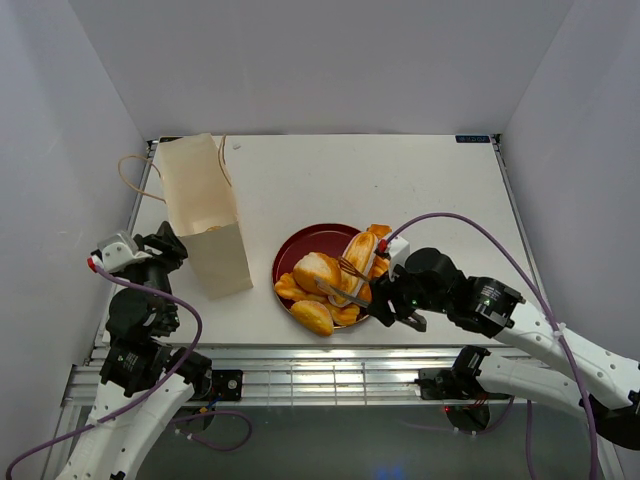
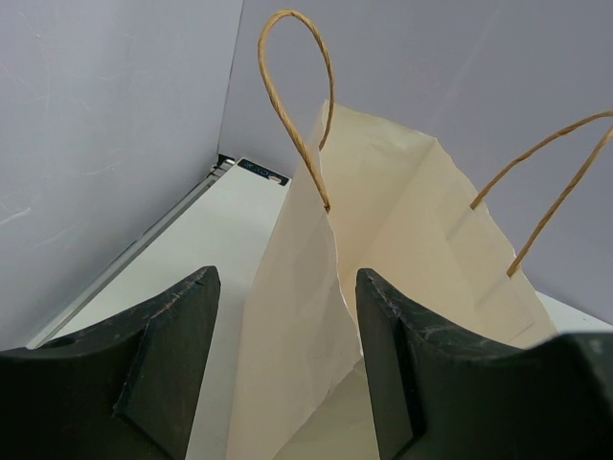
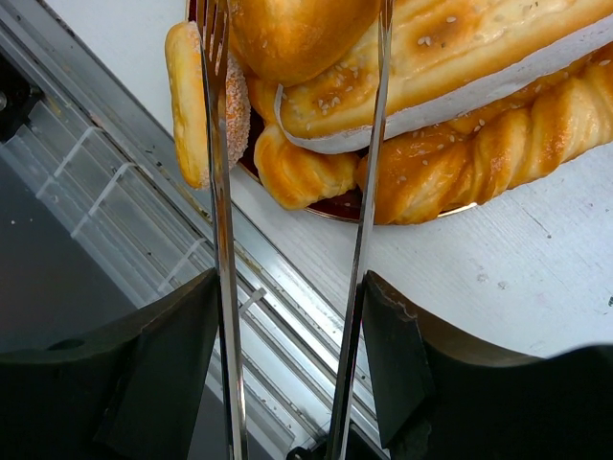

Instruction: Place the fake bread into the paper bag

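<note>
The fake bread (image 1: 325,280) is piled on a dark red plate (image 1: 291,252): a round bun (image 3: 297,34), a long cream-striped loaf (image 3: 460,57), a braid (image 3: 498,153) and a sugared oval roll (image 3: 187,96). My right gripper (image 1: 388,297) (image 3: 290,278) is shut on metal tongs (image 3: 218,240), whose two arms reach over the plate's near edge and stand either side of the round bun. The paper bag (image 1: 212,235) (image 2: 306,316) stands upright left of the plate. At its left side my left gripper (image 1: 165,246) (image 2: 287,287) is open, with the bag's near edge between the jaws, unpinched.
One of the bag's string handles (image 1: 135,180) (image 2: 297,96) loops out toward the left wall. White walls close in the table on three sides. The aluminium rail (image 1: 330,365) runs along the near edge, just below the plate.
</note>
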{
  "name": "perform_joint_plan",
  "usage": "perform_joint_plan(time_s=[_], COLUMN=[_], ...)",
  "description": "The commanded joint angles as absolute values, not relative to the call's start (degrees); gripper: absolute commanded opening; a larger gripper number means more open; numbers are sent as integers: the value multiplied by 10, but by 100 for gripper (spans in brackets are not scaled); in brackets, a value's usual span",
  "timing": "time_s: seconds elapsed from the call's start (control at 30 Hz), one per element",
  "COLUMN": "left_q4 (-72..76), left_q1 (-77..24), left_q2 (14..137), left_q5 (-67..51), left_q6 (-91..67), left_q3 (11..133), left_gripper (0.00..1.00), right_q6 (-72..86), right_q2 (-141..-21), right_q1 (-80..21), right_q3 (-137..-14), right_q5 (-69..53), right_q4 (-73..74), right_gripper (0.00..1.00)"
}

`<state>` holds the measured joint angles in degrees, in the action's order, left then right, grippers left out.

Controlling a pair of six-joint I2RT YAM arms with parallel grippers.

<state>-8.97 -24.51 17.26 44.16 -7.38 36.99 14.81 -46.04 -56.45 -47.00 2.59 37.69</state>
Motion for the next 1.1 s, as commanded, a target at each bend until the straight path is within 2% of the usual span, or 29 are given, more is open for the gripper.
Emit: perform_joint_plan(time_s=[0.0, 0.47, 0.93, 1.07], left_q4=[-91, -91, -92, -93], left_q1=[-248, -248, -247, -248], left_q2=[182, 183, 184, 183], left_q5=[432, 432, 432, 432], left_q6=[-75, -75, -75, -75], left_q3=[370, 370, 370, 370], left_gripper=[69, 69, 69, 69], right_q6=[135, 130, 132, 132], right_q2=[-462, -490, -484, -486], right_q1=[-568, -568, -568, -568], right_q3=[-476, -464, -471, -472], right_q5=[27, 33, 23, 19], right_q4=[376, 360, 367, 366], right_gripper=[64, 60, 43, 30])
